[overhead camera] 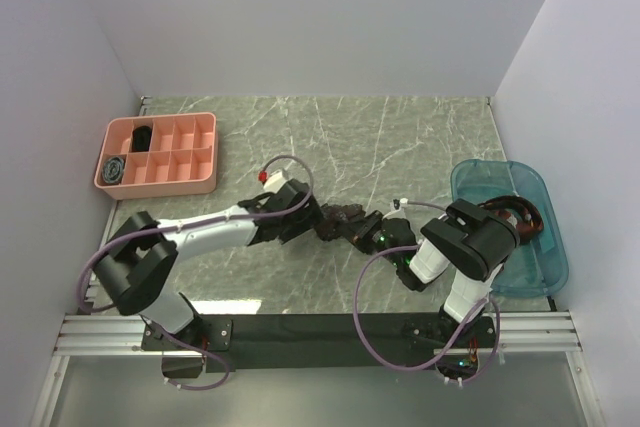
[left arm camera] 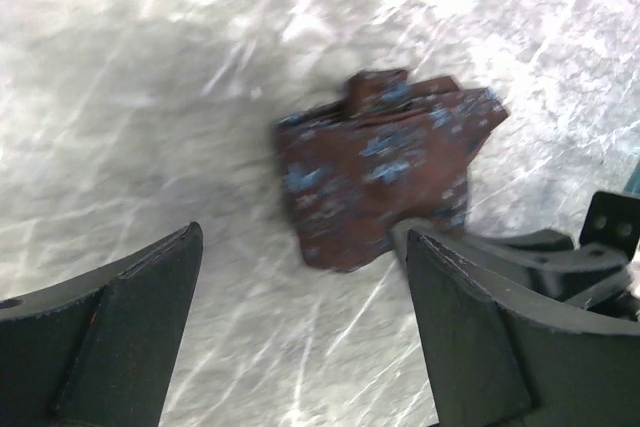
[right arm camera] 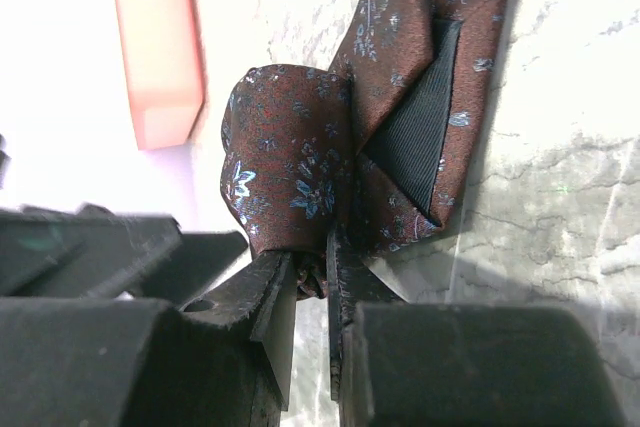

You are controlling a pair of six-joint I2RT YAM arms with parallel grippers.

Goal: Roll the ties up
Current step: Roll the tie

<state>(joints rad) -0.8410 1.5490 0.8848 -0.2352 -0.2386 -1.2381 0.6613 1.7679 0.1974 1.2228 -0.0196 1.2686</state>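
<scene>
A dark maroon tie with small blue flowers (overhead camera: 343,219) lies bunched and partly folded on the marble table between the two arms. In the right wrist view the tie (right arm camera: 330,137) shows its black lining and pointed end, and my right gripper (right arm camera: 312,267) is shut on a fold of it. My right gripper (overhead camera: 372,232) sits just right of the bundle. My left gripper (overhead camera: 312,219) is open just left of it; in the left wrist view the tie (left arm camera: 385,162) lies ahead of the open left gripper (left arm camera: 300,327), untouched. Rolled ties (overhead camera: 143,136) sit in the pink organiser.
A pink compartment tray (overhead camera: 160,153) stands at the far left with a dark coil and a grey-blue coil (overhead camera: 113,169). A blue bin (overhead camera: 510,227) at the right holds more ties (overhead camera: 520,215). White walls enclose the table.
</scene>
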